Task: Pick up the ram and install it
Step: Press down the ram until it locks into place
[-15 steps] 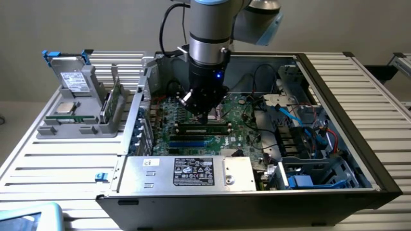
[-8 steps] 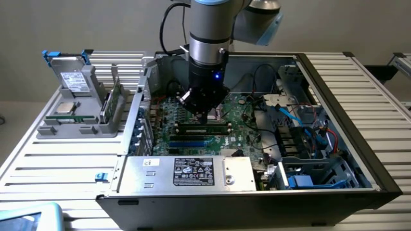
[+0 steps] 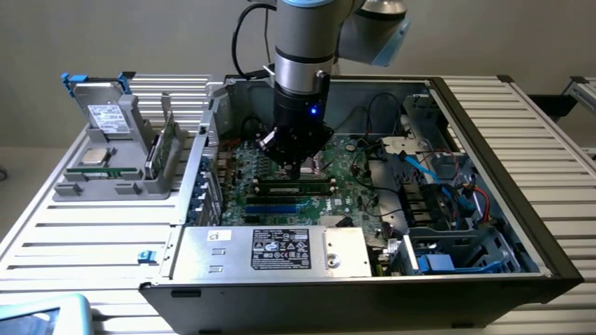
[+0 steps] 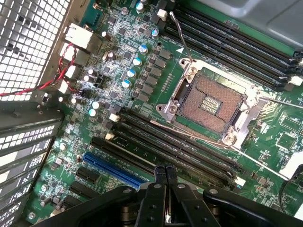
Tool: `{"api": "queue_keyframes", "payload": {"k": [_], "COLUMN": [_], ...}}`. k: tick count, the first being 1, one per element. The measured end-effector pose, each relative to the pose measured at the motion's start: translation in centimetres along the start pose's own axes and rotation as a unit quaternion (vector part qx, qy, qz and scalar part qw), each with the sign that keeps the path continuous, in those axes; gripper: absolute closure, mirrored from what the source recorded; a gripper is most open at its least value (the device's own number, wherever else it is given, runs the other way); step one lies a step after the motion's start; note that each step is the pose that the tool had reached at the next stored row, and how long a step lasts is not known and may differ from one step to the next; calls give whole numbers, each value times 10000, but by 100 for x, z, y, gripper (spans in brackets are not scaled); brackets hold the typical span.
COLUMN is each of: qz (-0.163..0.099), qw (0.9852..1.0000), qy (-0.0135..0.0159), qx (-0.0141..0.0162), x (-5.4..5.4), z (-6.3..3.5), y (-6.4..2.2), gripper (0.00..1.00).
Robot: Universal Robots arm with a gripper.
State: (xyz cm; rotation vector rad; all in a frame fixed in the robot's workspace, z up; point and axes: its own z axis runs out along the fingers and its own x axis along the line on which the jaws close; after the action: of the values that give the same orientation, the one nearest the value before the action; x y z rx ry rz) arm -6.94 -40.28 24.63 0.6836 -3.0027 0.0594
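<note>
One arm, one gripper (image 3: 296, 169) closed and empty over the motherboard (image 3: 349, 183), one ram (image 3: 296, 185) seated in a slot just near of the fingertips, one case (image 3: 484, 139).

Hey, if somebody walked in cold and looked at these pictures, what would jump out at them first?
The robot arm plunging into the open computer case, its shut fingers empty just above the green motherboard. Close by sits the bare processor socket among black memory slots. Outside the case, at the exterior view's left, a grey holder carries spare parts.
</note>
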Motion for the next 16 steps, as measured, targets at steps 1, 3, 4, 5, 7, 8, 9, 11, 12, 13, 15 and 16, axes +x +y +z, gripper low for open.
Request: {"api": "queue_keyframes", "payload": {"k": [1,3,4,5,7,8,9,11,12,13,15,16], "qz": [0,0,0,0,3,15,46,162,227,294,426,491], "qw": [10000,10000,10000,10000,10000,10000,10000,9999,9997,9996,9991,9988], "qy": [0,0,0,0,0,0,1,4,6,7,10,12], "qx": [0,0,0,0,0,-1,-4,-11,-16,-20,-29,-34], "x": [0,0,0,0,0,0,0,0,0,0,0,0], "z": [0,0,0,0,0,0,0,0,0,0,-1,-1], "y": [0,0,0,0,0,0,0,0,0,0,0,0], "gripper": [89,89,89,89,89,89,89,89,89,89,89,89]}}
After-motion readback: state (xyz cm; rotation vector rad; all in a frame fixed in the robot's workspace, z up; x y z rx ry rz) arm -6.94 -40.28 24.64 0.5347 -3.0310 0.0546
